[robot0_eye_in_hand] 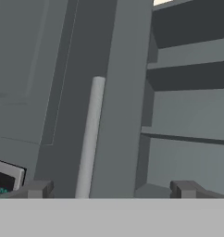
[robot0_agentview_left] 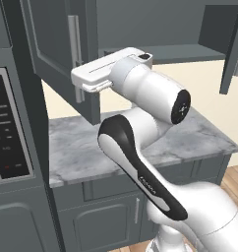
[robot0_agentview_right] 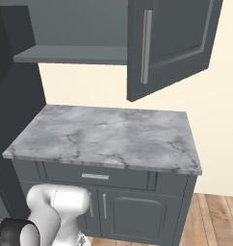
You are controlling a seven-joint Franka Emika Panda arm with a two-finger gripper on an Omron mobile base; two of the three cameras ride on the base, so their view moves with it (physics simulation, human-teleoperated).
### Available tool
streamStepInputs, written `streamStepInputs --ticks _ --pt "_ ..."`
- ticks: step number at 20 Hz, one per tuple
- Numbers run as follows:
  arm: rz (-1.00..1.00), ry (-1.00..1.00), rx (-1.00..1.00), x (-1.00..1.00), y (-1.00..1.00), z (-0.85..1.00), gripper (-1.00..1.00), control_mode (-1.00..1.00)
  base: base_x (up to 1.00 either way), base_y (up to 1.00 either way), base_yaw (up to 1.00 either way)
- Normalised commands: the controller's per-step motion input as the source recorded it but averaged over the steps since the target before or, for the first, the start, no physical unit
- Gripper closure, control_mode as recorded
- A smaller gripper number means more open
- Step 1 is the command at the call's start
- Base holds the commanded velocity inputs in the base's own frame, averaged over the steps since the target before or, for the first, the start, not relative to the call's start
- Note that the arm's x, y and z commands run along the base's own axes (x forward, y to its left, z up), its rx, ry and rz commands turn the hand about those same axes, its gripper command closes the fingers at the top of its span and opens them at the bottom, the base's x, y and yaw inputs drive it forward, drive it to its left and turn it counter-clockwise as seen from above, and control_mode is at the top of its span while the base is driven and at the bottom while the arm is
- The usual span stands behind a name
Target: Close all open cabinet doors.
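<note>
I'm on the left door point(robot0_agentview_left: 57, 49), dark grey with a silver handle point(robot0_agentview_left: 74, 54), swung out over the counter point(robot0_agentview_left: 81, 147). My gripper point(robot0_eye_in_hand: 109, 189), spread wide, is against its edge; next I'd judge a steady push inward. The right door point(robot0_agentview_right: 174, 43) also hangs open.

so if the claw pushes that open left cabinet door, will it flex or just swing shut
Probably swings: the left cabinet door hangs ajar and looks like a rigid panel. The open claw spans its free edge beside the bar handle, far from the hinge, so light pressure likely suffices.
</note>
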Motion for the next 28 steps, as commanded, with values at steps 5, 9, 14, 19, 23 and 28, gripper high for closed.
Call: streamStepInputs --ticks 5,9,14,19,23,28 --pt "-0.05 0.00 0.00 0.25 0.01 0.00 -1.00 -1.00 0.00 0.00 0.00" --pt "-0.03 0.00 0.00 0.10 0.21 0.00 -1.00 -1.00 0.00 0.00 0.00" --pt "0.00 0.00 0.00 0.15 0.11 0.00 -1.00 -1.00 0.00 0.00 0.00" --pt "-0.01 0.00 0.00 0.31 0.14 0.00 -1.00 -1.00 0.00 0.00 0.00" --pt "-0.08 0.00 0.00 0.34 0.01 0.00 -1.00 -1.00 0.00 0.00 0.00" --pt "-0.15 0.00 0.00 0.48 -0.08 -0.05 -1.00 -1.00 0.00 0.00 0.00"
